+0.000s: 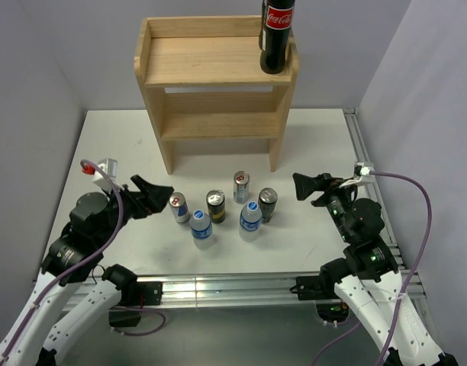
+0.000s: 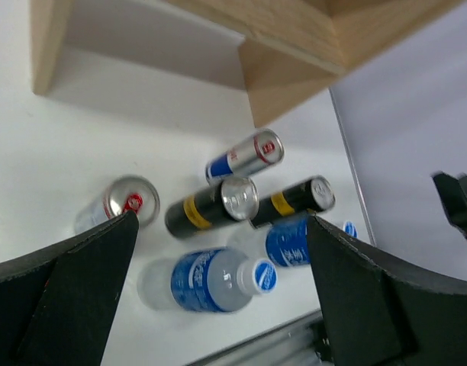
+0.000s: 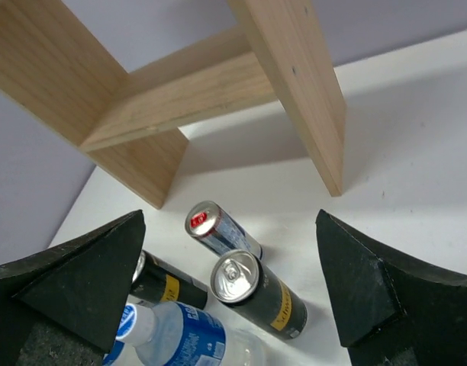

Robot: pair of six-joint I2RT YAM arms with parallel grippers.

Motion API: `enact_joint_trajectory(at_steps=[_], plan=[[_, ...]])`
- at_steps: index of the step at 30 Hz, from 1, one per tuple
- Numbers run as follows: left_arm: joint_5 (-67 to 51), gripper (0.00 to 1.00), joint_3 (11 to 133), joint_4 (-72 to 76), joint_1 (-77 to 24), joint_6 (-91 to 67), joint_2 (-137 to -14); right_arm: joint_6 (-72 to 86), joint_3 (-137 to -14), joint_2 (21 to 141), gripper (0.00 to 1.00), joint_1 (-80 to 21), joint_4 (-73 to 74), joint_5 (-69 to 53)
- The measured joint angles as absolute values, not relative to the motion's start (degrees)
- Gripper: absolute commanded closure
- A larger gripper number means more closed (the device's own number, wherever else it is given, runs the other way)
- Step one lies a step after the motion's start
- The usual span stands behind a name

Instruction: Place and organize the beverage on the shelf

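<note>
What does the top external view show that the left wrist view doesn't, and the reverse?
Only top external: the cola bottles standing on the shelf's top board, at its right end. Only left wrist: nothing new, just a closer look, framed by the left gripper's open fingers. Both: four cans and two water bottles on the table, plus the shelf's base.

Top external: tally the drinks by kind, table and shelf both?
Silver cans: 2
Black cans: 2
Water bottles: 2
Cola bottles: 2, on the shelf
Total: 8
</note>
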State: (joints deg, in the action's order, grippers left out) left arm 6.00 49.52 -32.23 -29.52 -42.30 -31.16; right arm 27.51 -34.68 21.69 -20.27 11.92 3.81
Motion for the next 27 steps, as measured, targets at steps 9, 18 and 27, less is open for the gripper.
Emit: enact_joint_trajectory(at_steps=[9, 18, 27], plan=[[-5.63, 0.03, 32.82, -30.65, -30.00, -47.35, -21.56, 28.67, -31.38, 21.26, 0.00, -20.38, 14.02, 5.32], [2.74, 0.04, 31.90, -24.77, -31.35, -47.70, -26.48, 28.93, -30.72, 22.76, 0.00, -20.38, 13.21, 7.49], [14.92, 0.04, 35.62, -16.73, -33.98, -44.18, -41.69, 28.51, -30.41, 24.82, 0.00, -20.49, 13.39, 10.22]])
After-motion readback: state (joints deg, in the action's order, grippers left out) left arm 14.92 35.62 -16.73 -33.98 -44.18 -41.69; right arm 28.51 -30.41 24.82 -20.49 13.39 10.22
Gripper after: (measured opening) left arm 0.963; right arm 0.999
